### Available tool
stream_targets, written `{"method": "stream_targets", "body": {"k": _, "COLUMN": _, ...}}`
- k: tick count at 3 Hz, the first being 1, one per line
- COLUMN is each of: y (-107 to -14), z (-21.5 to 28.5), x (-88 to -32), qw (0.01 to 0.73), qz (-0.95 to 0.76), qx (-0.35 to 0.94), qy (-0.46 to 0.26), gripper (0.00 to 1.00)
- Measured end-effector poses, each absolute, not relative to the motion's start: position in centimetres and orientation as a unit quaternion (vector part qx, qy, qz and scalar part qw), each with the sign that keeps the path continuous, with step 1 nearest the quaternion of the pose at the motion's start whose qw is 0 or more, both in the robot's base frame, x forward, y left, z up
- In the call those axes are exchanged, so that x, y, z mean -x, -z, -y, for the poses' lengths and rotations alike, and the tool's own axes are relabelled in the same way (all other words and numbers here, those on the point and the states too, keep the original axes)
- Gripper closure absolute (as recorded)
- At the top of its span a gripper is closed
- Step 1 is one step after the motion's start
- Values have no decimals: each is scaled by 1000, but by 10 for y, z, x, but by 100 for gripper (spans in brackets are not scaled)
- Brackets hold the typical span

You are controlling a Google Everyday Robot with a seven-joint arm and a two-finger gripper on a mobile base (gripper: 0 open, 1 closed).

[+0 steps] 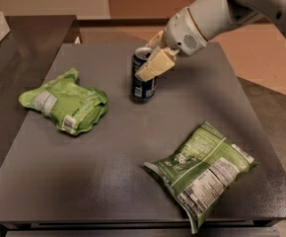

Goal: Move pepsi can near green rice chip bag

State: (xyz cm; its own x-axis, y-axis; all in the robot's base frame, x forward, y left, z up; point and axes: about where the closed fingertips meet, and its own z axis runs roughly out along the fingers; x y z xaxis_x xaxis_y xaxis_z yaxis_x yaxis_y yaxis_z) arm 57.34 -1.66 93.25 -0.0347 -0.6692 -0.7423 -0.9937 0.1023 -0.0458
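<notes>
Camera view: claw grips upper half of dark-blue, silver-topped pepsi can.

One view: high, close, from near side of desk, angled down across it; gripper clasps can far-centre.

I read the desk as matt, finely grained dark grey. The pepsi can is glossy painted metal with a bare silvery top. The gripper, at the can's upper part, clasps it with smooth, cream, plastic-looking fingers. The green rice chip bag and the larger bag are crinkled, shiny film.
</notes>
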Motion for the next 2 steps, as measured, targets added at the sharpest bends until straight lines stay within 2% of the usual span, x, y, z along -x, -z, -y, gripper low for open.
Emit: {"method": "stream_targets", "body": {"k": 2, "y": -912, "z": -34, "x": -557, "qw": 277, "qz": -646, "qx": 649, "qy": -290, "gripper": 100}}
